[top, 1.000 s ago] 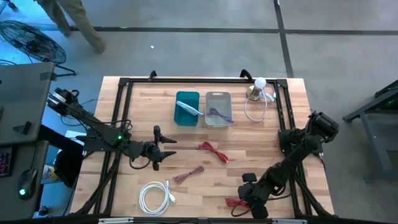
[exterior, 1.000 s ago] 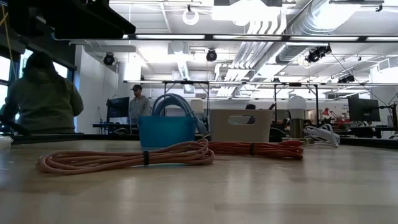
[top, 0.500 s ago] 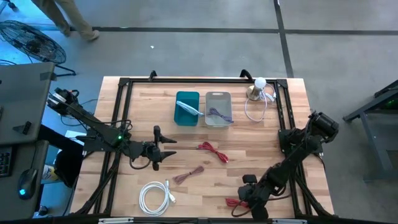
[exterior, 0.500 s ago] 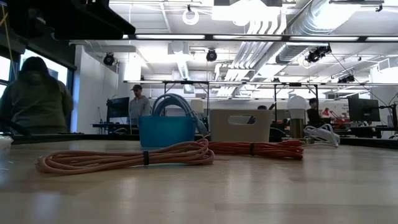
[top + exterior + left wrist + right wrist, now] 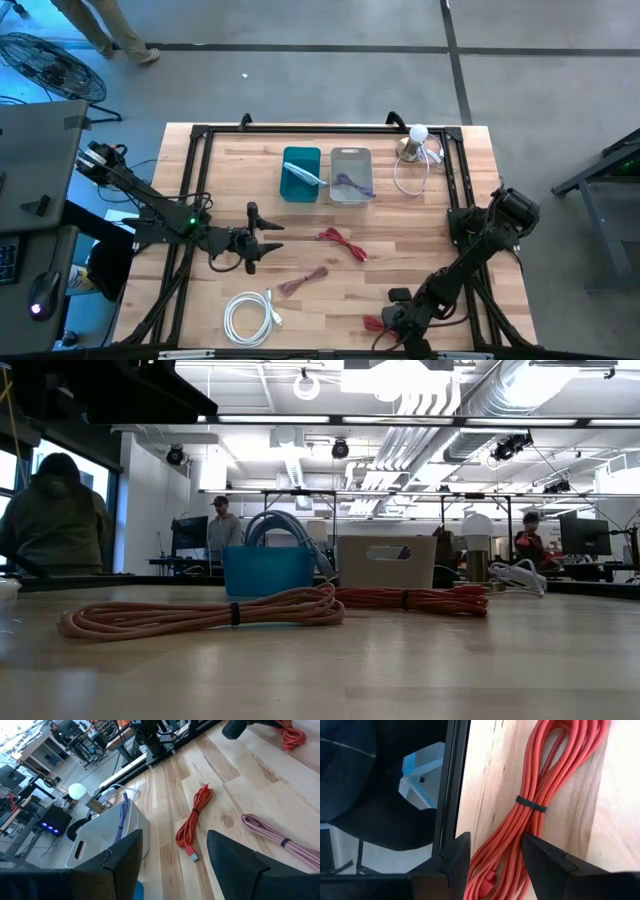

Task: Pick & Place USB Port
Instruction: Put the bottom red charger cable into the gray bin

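— On the pale wooden plank worktop (image 5: 440,215), where was everything?
— The teal plastic bin (image 5: 301,174) and grey plastic bin (image 5: 350,175) stood side by side. The left pincer (image 5: 262,238) hovered mid-worktop, fingers apart.
— And the right?
— The right pincer (image 5: 392,318) straddled the tied red USB cable bundle (image 5: 540,805) at the near edge, fingers apart, not clamped.

Cable bundles lie between the arms. The blue bin (image 5: 301,173) and grey bin (image 5: 350,174) block the far centre. Cable bundles (image 5: 342,243) obstruct the middle.

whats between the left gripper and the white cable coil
Only bare wood between the left gripper and the white cable coil, seen in the high view.
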